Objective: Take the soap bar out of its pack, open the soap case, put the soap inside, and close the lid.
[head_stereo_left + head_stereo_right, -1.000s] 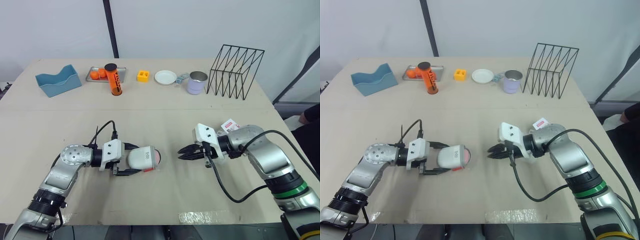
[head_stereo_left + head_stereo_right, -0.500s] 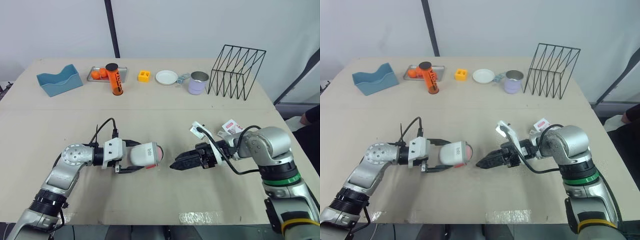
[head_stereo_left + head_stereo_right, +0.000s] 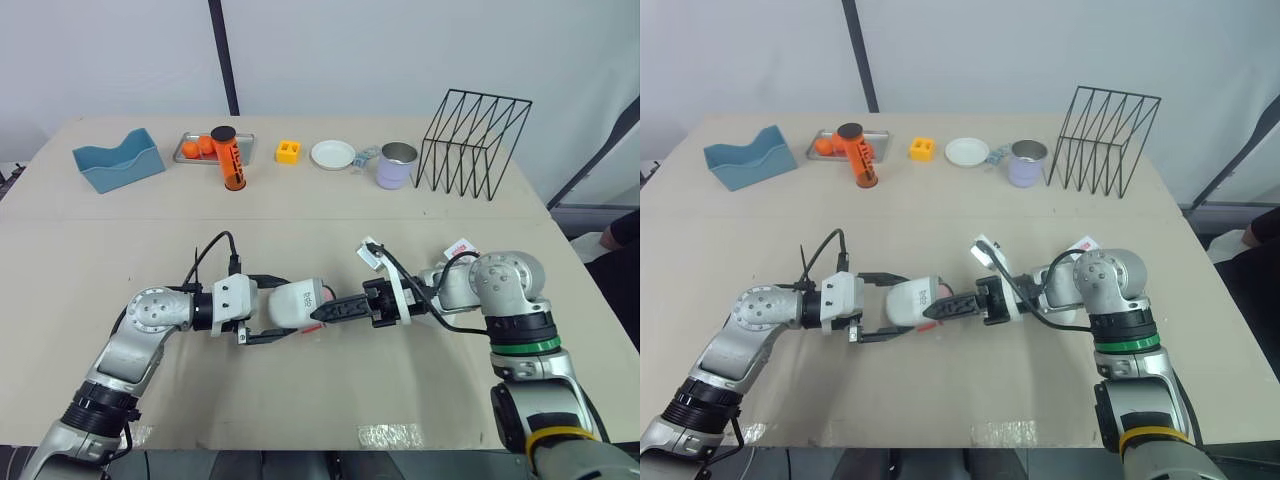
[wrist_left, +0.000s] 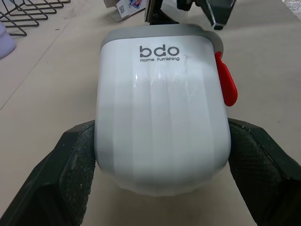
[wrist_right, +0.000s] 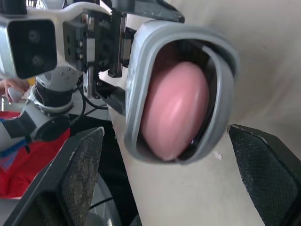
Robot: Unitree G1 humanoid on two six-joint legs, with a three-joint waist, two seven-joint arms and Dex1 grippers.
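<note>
My left gripper [image 3: 285, 308] is shut on the white soap case [image 3: 298, 303], which has a grey rim and a red latch [image 4: 226, 84]. Its fingers [image 4: 66, 160] press both sides of the case just above the table. The case's open mouth faces right, and the pink soap bar [image 5: 174, 110] sits inside it. Right at that mouth is my right gripper [image 3: 322, 313], open, its fingers [image 5: 82, 165] spread on either side of the grey rim. The small red-and-white soap pack [image 3: 459, 246] lies on the table behind my right arm.
Along the back of the table stand a blue holder [image 3: 117, 160], a tray [image 3: 200, 148], an orange cylinder [image 3: 230, 160], a yellow block [image 3: 288, 152], a white plate [image 3: 331, 154], a lilac cup [image 3: 395, 165] and a black wire rack [image 3: 472, 142]. A person [image 3: 620, 235] is at the right edge.
My right gripper has swung left across the table to the case's mouth and spread its fingers. The left gripper has carried the case a little to the right.
</note>
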